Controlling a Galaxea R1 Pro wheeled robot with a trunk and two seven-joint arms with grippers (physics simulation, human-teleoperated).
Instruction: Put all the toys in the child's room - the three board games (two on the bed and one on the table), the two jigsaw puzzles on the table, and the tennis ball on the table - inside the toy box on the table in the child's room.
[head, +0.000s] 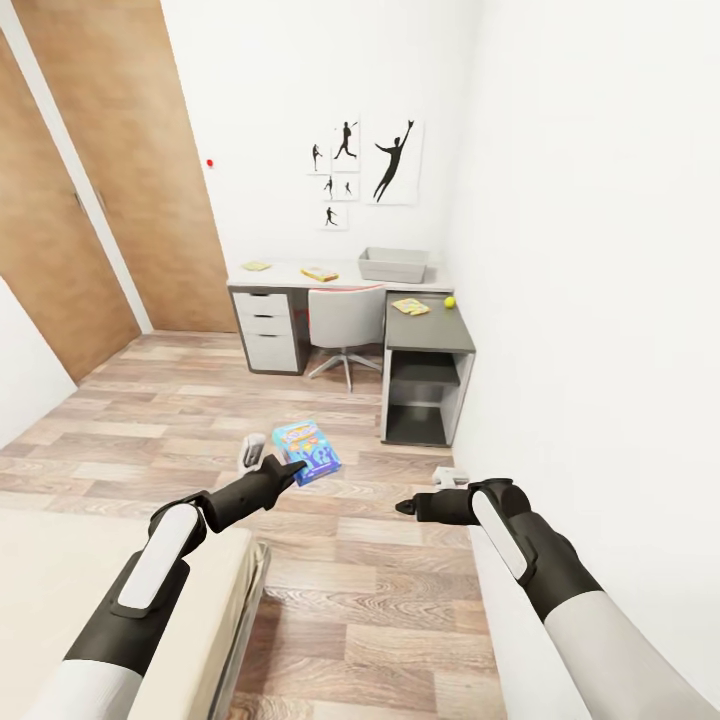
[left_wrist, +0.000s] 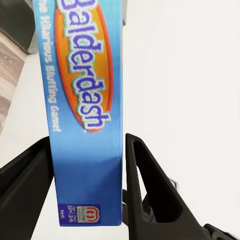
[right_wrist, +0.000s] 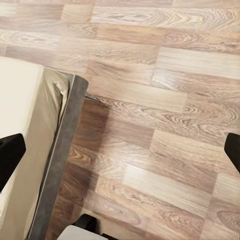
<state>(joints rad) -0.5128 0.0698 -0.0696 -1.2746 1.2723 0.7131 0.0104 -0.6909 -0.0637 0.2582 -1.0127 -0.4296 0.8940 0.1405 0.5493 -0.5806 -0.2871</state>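
child's room (head: 320, 90), head view: tabletop (head: 428, 334) at 12 o'clock, well apart from the robot; toy box (head: 393, 265) on its far part near 1 o'clock. left claw (head: 292, 468) clamped on the blue board game (head: 306, 450), held over the plank floor. box judged light, stiff, glossy, so slippery; pinch across the thin edge near mid-length to limit swing. right claw (head: 405, 508) empty, fingers apart. tennis ball (head: 449, 301) small, would roll.

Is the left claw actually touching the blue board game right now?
Touching. In the left wrist view the blue board game sits between the left claw's two fingers, its edge flush against one of them.
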